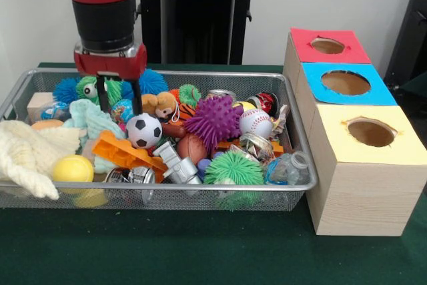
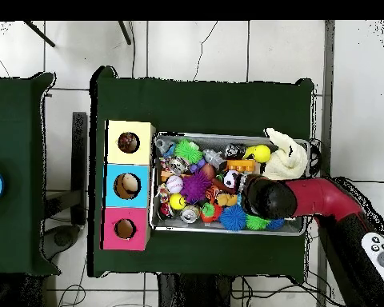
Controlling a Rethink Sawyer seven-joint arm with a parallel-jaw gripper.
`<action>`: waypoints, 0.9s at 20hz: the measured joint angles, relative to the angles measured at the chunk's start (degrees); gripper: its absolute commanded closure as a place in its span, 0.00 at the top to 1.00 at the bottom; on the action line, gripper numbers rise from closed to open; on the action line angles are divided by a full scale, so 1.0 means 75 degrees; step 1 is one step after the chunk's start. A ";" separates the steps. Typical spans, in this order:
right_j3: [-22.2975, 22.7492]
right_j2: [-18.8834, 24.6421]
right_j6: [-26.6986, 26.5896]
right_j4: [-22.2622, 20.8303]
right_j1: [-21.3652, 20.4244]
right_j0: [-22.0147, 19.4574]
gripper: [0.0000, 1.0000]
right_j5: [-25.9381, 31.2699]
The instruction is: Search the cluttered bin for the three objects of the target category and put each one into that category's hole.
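The silver wire-mesh bin (image 1: 200,73) is packed with toys: a soccer ball (image 1: 144,130), a baseball (image 1: 255,123), a brown football (image 1: 192,147), a yellow ball (image 1: 73,168), and purple (image 1: 213,119) and green (image 1: 233,168) spiky balls. My gripper (image 1: 119,98) hangs over the bin's far left part. Its two black fingers (image 1: 101,95) are spread and reach down among the toys, just behind a pale teal cloth (image 1: 93,119). Nothing shows held between them. In the overhead view the arm (image 2: 307,196) covers the gripper above the bin (image 2: 227,134).
Three wooden boxes stand in a row against the bin's right end, each with a hole in its top: red (image 1: 327,45), blue (image 1: 345,83), yellow (image 1: 371,132). A cream knitted cloth (image 1: 27,155) drapes over the bin's left front corner. An orange toy (image 1: 123,151) lies beside the soccer ball.
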 measured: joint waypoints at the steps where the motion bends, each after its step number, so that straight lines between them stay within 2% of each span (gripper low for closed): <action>1: -0.0056 0.0000 0.0000 -0.0030 0.0080 0.0024 1.00 0.0000; 6: -0.0240 0.0001 0.0000 -0.0143 0.0299 0.0096 1.00 -0.0002; 18: -0.0265 0.0001 0.0000 -0.0185 0.0275 0.0089 1.00 0.0000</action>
